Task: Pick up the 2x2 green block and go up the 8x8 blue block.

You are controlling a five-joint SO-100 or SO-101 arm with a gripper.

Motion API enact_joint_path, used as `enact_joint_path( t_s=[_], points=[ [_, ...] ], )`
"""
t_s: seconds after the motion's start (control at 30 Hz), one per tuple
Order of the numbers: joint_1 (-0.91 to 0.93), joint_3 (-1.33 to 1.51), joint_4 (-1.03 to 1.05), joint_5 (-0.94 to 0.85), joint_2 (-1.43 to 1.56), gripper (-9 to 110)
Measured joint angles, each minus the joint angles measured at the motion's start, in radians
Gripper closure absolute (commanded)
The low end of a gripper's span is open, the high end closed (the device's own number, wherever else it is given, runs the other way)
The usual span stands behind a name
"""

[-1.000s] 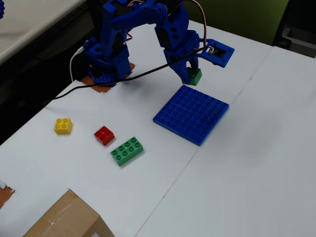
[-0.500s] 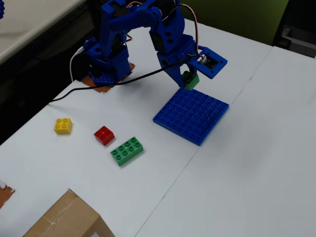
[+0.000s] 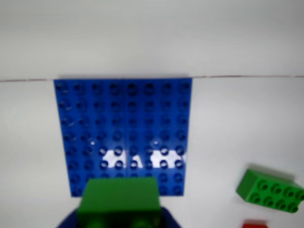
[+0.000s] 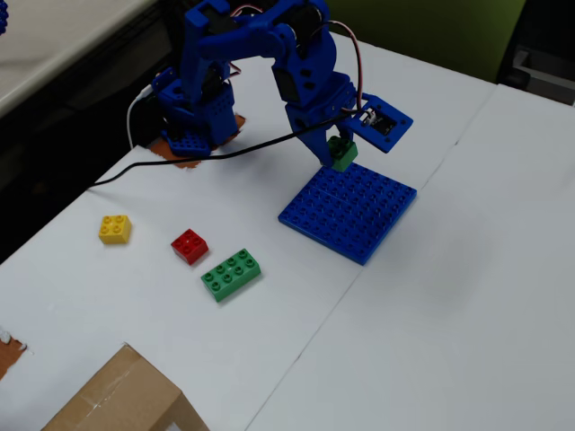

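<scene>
My gripper (image 4: 340,153) is shut on the 2x2 green block (image 4: 342,153) and holds it in the air just above the near edge of the 8x8 blue block (image 4: 350,211). In the wrist view the green block (image 3: 119,199) fills the bottom centre between the blue jaws, and the blue baseplate (image 3: 124,123) lies flat on the white table right behind it. The block does not touch the plate.
A longer green eight-stud brick (image 4: 231,274) lies right of the plate, also in the wrist view (image 3: 270,190). A red brick (image 4: 190,245) and a yellow brick (image 4: 115,229) lie on the same side. A cardboard box (image 4: 121,400) stands at the front. A black cable (image 4: 207,157) crosses the table.
</scene>
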Motion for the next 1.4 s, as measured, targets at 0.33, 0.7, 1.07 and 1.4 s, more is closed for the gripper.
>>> enact_joint_path(
  t_s=[0.33, 0.7, 1.07, 1.4],
  points=[
    [0.009, 0.0, -0.002, -0.035, -0.009, 98],
    [0.008, 0.0, -0.025, -0.029, -0.037, 98],
    [0.015, 0.0, -0.037, -0.029, -0.037, 98],
    [0.018, 0.0, -0.037, -0.029, -0.048, 98]
  ],
)
